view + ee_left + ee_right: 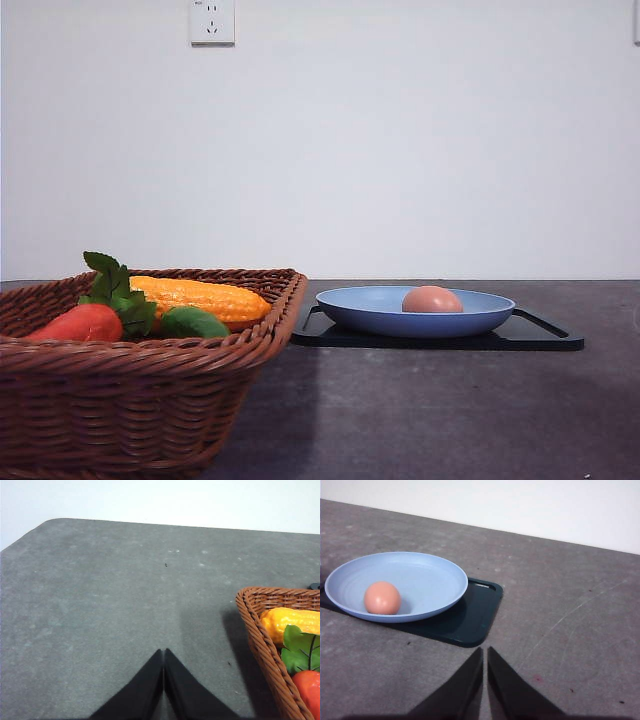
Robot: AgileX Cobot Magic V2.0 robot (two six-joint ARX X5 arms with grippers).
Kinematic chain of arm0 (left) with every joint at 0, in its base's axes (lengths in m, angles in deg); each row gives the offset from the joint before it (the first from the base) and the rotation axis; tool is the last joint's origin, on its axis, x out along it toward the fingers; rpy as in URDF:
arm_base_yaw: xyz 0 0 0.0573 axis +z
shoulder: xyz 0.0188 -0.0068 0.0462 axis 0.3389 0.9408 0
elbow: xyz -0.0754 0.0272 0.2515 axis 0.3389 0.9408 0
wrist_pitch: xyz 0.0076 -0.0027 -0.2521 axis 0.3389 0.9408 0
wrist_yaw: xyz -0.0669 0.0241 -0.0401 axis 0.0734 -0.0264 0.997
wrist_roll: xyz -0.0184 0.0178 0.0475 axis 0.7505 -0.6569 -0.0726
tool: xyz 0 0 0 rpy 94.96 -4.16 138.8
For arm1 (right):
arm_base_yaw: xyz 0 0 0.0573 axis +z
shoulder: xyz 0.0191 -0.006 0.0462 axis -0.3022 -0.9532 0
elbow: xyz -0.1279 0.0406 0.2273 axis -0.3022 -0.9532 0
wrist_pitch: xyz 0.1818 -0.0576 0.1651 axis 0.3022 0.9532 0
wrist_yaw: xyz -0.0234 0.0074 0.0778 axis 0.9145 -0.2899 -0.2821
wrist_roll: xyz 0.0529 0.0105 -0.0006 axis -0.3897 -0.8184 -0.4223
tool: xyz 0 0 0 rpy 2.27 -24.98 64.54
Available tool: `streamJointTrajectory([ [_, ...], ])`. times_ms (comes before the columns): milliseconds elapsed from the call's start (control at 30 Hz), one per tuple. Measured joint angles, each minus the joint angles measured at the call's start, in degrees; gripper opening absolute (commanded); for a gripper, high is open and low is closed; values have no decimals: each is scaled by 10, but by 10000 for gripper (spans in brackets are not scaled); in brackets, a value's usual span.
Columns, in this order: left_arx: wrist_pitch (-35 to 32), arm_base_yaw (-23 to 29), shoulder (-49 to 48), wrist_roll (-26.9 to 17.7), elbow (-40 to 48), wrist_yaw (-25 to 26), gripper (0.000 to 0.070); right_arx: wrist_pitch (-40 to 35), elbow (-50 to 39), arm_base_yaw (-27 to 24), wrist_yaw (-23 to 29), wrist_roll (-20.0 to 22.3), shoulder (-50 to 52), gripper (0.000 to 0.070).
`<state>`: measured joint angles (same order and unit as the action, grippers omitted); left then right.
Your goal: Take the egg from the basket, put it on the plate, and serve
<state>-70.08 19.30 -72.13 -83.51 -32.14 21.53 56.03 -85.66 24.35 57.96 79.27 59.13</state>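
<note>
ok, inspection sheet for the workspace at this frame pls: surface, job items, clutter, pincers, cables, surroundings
Surface: dark grey table, speckled, a few faint scratches.
Egg: egg lies in the plate, apart from both pincers.
Plate: light blue, sits on a black tray to the right of the basket.
Basket: brown wicker basket at front left, no egg visible in it.
Clutter: in the basket, a corn cob, a red-orange vegetable and green leaves.
Pincers: left pincer shut, empty, beside the basket; right pincer shut, empty, near the tray corner.
Cables: nothing seen.
Surroundings: plain white wall, wall socket high up.
</note>
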Motion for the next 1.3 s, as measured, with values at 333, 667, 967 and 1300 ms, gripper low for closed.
streamJointTrajectory([
  [333, 0, 0, 0, 0, 0, 0, 0, -2, 0, 9, 1, 9, 0, 0],
  [667, 0, 0, 0, 0, 0, 0, 0, -2, 0, 9, 1, 10, 0, 0],
  [967, 0, 0, 0, 0, 0, 0, 0, -2, 0, 9, 1, 10, 0, 0],
  [1300, 0, 0, 0, 0, 0, 0, 0, -2, 0, 9, 1, 10, 0, 0],
])
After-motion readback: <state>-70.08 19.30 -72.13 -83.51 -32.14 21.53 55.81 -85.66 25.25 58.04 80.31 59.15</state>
